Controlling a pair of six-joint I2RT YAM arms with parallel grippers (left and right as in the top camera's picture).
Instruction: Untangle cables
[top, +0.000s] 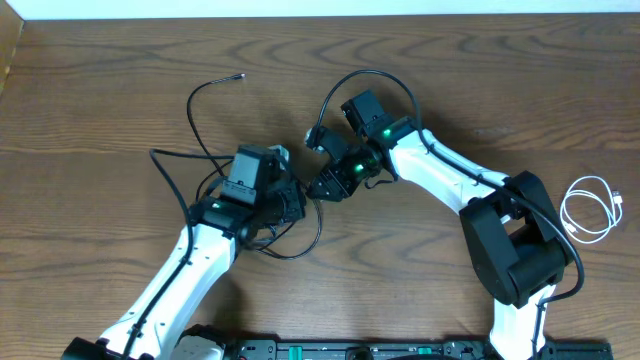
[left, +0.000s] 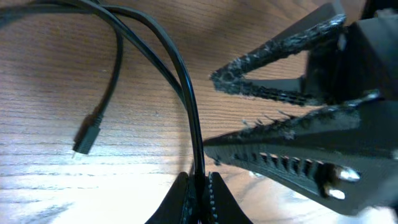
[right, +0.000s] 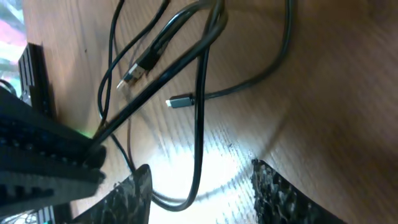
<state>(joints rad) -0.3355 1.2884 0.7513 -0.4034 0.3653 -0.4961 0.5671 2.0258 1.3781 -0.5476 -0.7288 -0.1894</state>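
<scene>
Black cable lengthwise toward far edge of table, plug tip rightward.

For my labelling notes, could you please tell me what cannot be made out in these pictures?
- Left wrist: how deep the left gripper pinches the black cables, cut off by the bottom edge.
- Right wrist: the right gripper fingertips, cut off below.
- Overhead: where those cables cross, hidden under both grippers.
- Overhead: the white cable plugs, too small.
</scene>
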